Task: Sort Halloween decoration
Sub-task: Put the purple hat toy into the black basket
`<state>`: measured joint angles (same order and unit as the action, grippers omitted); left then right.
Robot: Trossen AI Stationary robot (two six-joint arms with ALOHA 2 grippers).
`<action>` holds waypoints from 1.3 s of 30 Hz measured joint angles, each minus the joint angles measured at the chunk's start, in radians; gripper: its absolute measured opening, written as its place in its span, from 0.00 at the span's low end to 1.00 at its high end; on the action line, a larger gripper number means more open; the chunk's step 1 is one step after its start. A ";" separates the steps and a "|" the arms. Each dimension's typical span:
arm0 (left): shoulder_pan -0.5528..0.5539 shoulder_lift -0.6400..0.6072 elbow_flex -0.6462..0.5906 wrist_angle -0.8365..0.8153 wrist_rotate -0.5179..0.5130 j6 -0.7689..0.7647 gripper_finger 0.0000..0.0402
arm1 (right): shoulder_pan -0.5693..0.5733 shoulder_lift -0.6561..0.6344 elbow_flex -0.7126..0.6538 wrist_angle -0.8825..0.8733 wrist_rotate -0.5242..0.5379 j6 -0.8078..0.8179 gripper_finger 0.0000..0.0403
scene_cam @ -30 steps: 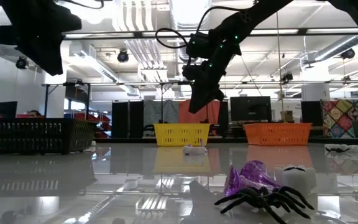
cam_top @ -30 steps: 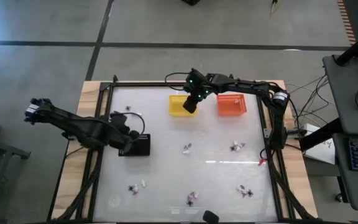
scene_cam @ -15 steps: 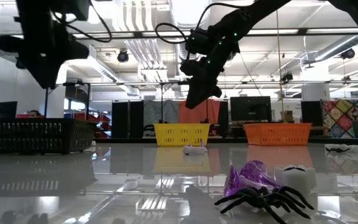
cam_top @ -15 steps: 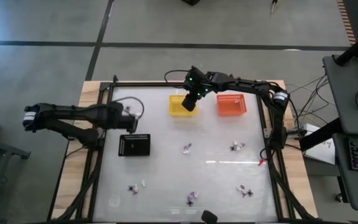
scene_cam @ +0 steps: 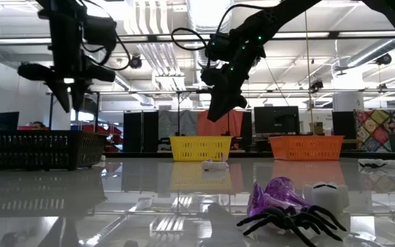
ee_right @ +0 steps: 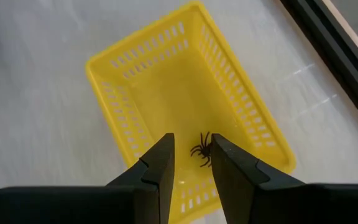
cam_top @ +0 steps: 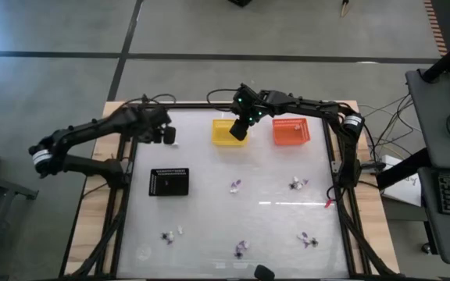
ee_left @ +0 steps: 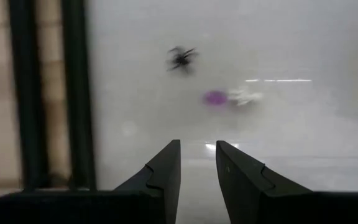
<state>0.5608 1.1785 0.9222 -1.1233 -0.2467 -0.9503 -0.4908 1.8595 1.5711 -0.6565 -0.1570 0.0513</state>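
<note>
The Halloween decoration lies scattered as tiny trinkets: a black spider (ee_left: 180, 59) with a purple piece (ee_left: 214, 98) and a white piece (ee_left: 244, 96) at the table's far left, and others (cam_top: 235, 186) (cam_top: 297, 184) (cam_top: 308, 240) farther out. My left gripper (ee_left: 197, 163) hangs open above the far-left trinkets, touching none of them. My right gripper (ee_right: 191, 163) hangs open over the yellow basket (ee_right: 166, 93). A black spider (ee_right: 201, 150) lies on that basket's floor, below the fingertips.
An orange basket (cam_top: 291, 131) stands right of the yellow one at the far edge. A black tray (cam_top: 169, 182) sits at mid left. More trinkets lie near the front edge (cam_top: 241, 249) (cam_top: 168, 236). A dark metal frame (cam_top: 131, 156) borders the table.
My left gripper has swung from above the black tray toward the table's far edge, turning about as it went, and now hangs over the far-left trinkets.
</note>
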 joint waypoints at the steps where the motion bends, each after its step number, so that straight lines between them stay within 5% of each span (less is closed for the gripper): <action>1: 0.015 0.009 0.000 0.029 0.006 0.028 0.21 | 0.000 0.000 0.000 0.001 0.000 0.000 0.24; 21: 0.098 0.348 -0.001 0.164 0.109 0.224 0.21 | 0.000 0.000 -0.002 -0.050 0.000 0.007 0.24; 39: 0.153 0.391 -0.001 0.241 0.117 0.289 0.21 | 0.000 0.000 -0.002 -0.060 0.000 0.029 0.24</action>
<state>0.7137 1.5696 0.9215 -0.8819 -0.1294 -0.6611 -0.4904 1.8599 1.5692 -0.7165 -0.1570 0.0799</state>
